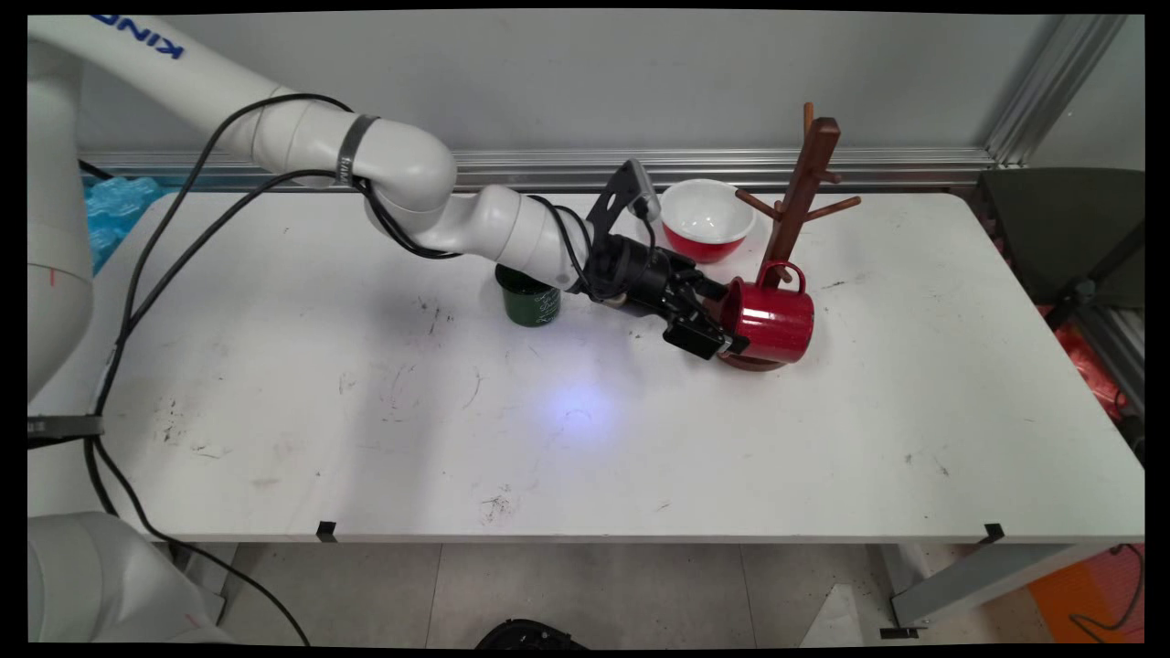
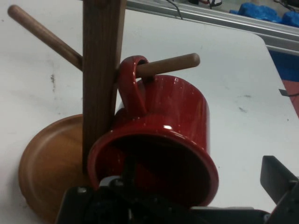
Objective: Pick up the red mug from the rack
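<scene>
The white arm reaches in from the upper left, elbow bent, forearm sloping down to the right across the table. Its black gripper (image 1: 722, 320) lies nearly level, its 2 fingers (image 1: 699, 336) apart, 1 inside and 1 outside a rim.

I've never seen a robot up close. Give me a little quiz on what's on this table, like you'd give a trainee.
1. True or false: the shiny red enamel mug stands upright on the white table.
2. Which thing is the black two-finger end effector nearest?
A. the dark green cup
B. the red mug
C. the red bowl with a white inside
3. Fill in: the mug's handle hangs on a peg of the brown wooden ____.

Key:
1. False: it hangs tipped on its side, mouth towards the end effector.
2. B
3. mug tree
</scene>
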`<state>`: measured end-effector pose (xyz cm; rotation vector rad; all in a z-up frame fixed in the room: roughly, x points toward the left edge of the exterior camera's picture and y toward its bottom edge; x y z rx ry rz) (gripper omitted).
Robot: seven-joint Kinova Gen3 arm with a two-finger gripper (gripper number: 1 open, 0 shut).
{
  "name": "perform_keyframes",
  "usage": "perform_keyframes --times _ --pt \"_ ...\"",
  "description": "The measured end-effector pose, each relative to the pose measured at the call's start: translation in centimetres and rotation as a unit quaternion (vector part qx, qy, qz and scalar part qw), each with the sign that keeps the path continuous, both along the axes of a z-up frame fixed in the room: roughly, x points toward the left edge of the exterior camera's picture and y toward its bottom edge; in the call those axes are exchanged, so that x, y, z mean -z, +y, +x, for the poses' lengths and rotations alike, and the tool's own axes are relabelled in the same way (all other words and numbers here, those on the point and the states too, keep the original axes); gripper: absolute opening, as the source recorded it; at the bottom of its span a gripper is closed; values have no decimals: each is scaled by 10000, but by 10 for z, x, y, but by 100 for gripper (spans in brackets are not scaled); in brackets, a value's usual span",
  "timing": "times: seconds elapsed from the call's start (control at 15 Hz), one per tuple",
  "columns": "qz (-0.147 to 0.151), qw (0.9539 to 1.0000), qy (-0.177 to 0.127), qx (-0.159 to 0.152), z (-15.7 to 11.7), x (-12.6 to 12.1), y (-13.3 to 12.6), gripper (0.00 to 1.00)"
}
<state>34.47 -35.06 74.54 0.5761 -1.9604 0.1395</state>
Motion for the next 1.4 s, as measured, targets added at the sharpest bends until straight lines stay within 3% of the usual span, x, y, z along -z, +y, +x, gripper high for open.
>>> perform_keyframes --times 0.8,0.87,1.4 --pt "74 10000 17 -48 -16 13 -10 100" --pt "84 9999 23 -50 -17 13 -11 0" --pt "176 9998 54 6 -22 13 -7 0"
